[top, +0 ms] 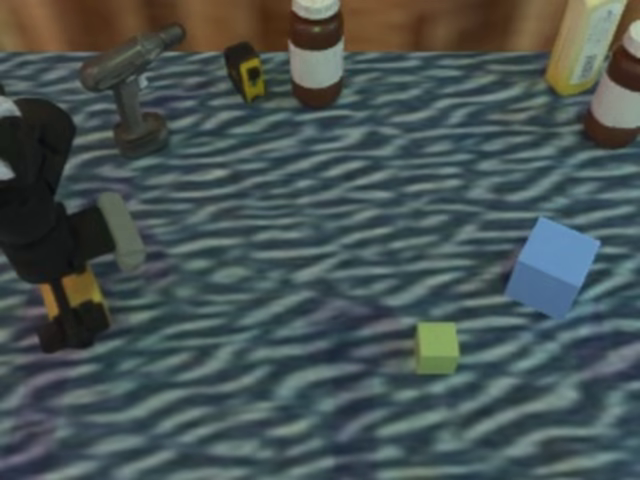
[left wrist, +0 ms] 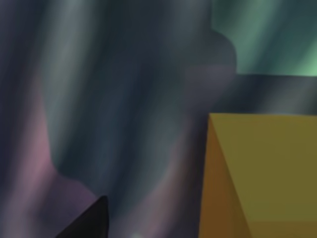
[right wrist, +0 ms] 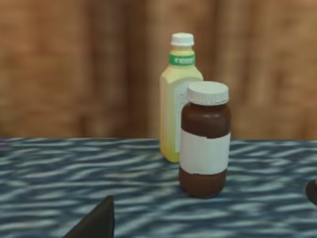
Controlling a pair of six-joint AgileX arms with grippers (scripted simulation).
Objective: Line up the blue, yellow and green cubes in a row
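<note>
The left gripper [top: 72, 318] is low at the left side of the surface [top: 300, 400], its fingers open by the yellow cube [top: 78, 290], which shows in the lower right corner of the left wrist view. The green cube [top: 437, 347] and blue cube [top: 552, 266] lie well apart from it, toward the right. The likely next move is to line up with the yellow cube and grasp it, then carry it level toward them and set it down square in their line; the right arm is out of the top view.

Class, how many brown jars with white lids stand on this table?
2: one brown jar at the back centre, another jar at the back right beside the yellow bottle. None seems hidden.
</note>
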